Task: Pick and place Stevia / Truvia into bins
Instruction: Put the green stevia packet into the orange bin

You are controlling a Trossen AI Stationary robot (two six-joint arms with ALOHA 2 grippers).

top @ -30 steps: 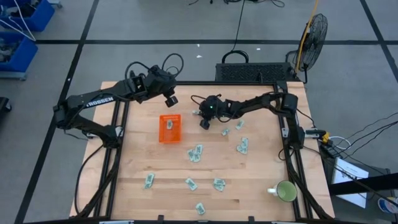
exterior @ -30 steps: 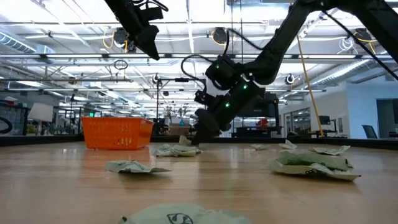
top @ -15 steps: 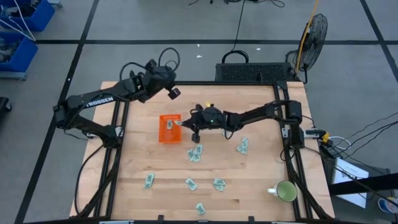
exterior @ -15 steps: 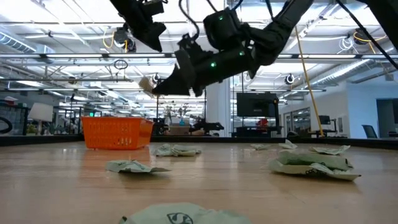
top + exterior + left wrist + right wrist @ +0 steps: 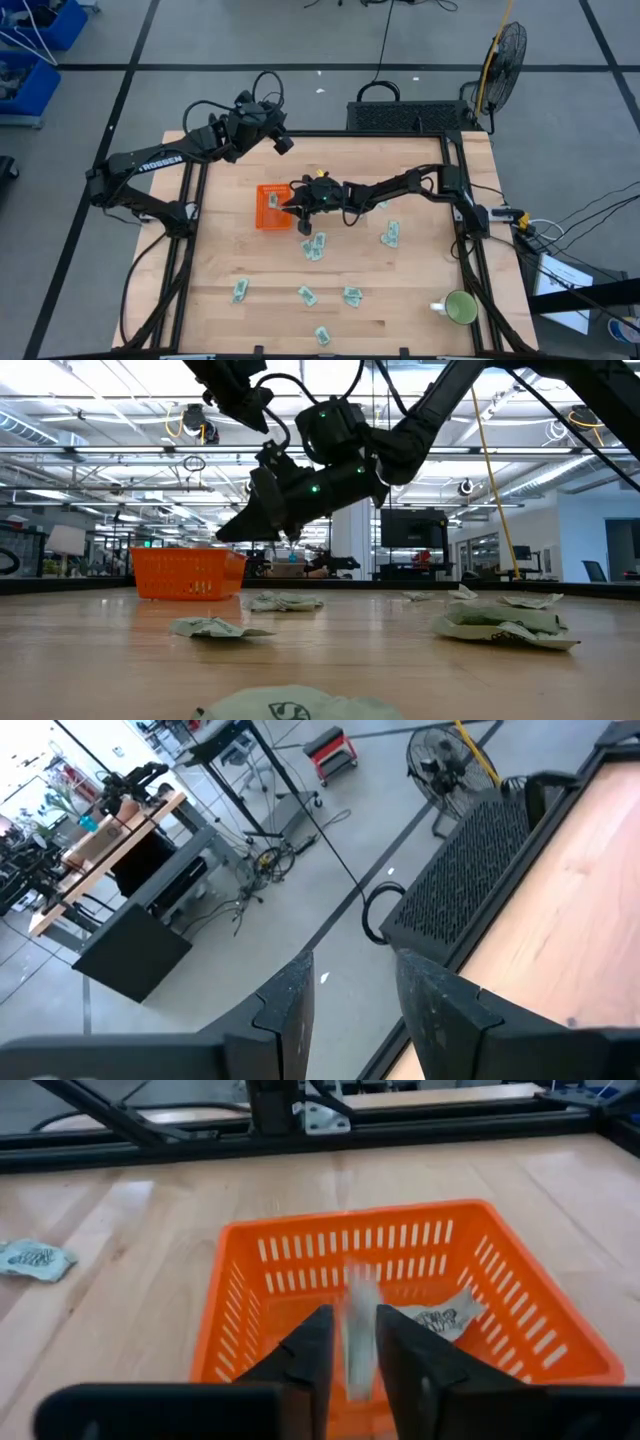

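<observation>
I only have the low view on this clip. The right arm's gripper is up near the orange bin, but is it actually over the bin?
Observer: Yes. From above, the right gripper sits over the orange bin, at its right edge.
Operator: Is it carrying anything?
Observer: Its wrist camera shows a pale sachet standing between the fingers, blurred, directly above the bin's inside.
Operator: Anything already in the bin?
Observer: One sachet in the bin lies on its floor.
Operator: And the left arm?
Observer: The left gripper is raised beyond the table's far edge, fingers apart and holding nothing.
</observation>
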